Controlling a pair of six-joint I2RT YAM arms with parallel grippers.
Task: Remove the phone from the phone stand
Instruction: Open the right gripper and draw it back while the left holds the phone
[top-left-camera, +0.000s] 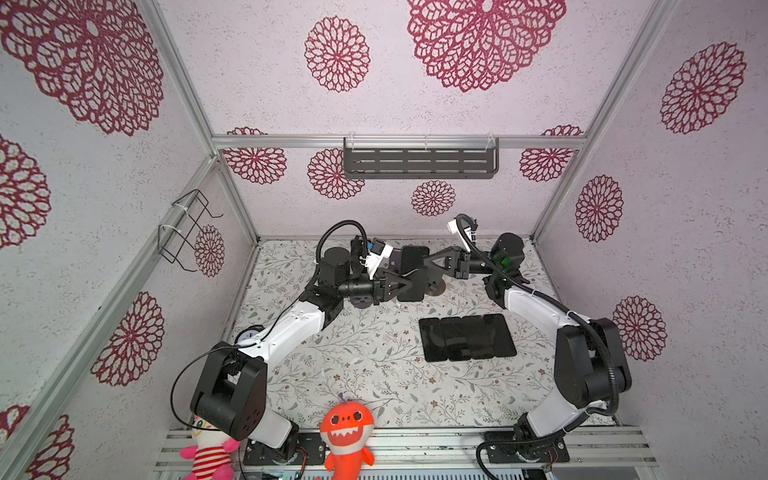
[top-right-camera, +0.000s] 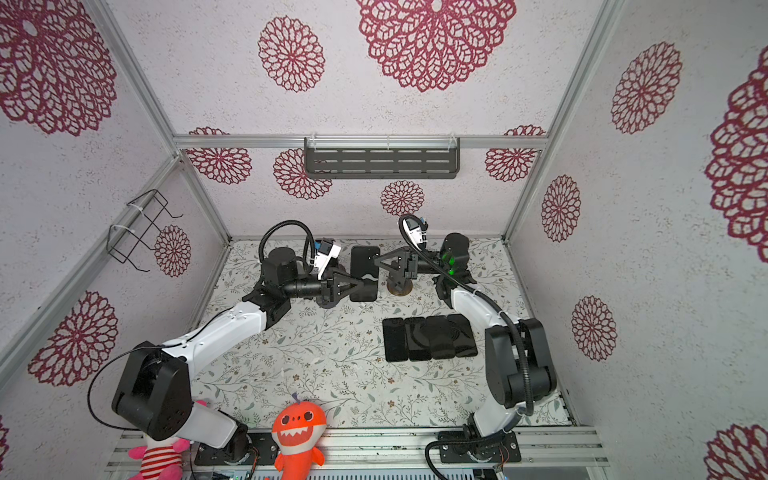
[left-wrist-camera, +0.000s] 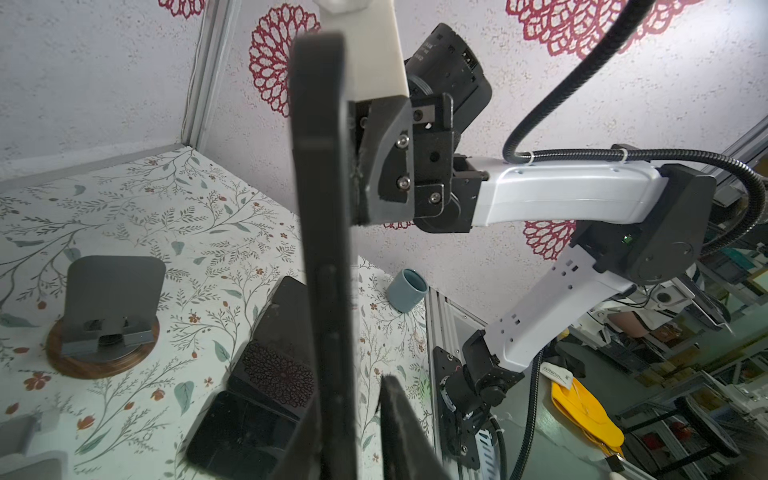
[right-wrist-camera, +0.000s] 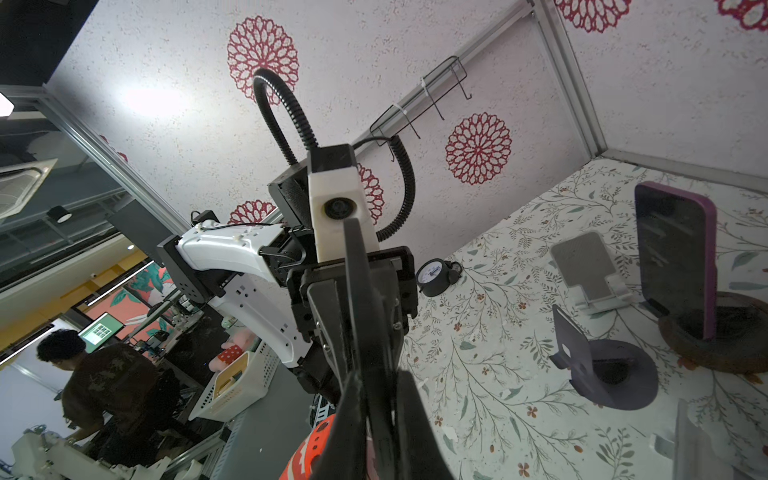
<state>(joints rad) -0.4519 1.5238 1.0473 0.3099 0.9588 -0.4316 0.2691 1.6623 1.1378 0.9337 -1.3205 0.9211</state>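
While the right gripper (top-left-camera: 428, 265) has its jaws pinched tight on one long edge of the phone (top-left-camera: 411, 254), the left gripper (top-left-camera: 405, 286) is a bit less clear-cut. Its jaws straddle the lower part of the same phone. In the left wrist view, though, one of its fingers (left-wrist-camera: 399, 432) has a sliver of daylight between it and the phone's face, so I wouldn't call that a full clamp.

The phone itself is black, standing roughly upright, and up in the air between the two grippers near the back of the table (top-left-camera: 374, 374). It's off the phone stand (top-left-camera: 437, 287), which sits just beside it on its round wooden base with nothing on its plate.

Further toward the front there's a row of four dark phones (top-left-camera: 467, 337) lying flat, side by side. An orange shark plush (top-left-camera: 347, 432) sits at the front edge between the arm bases.
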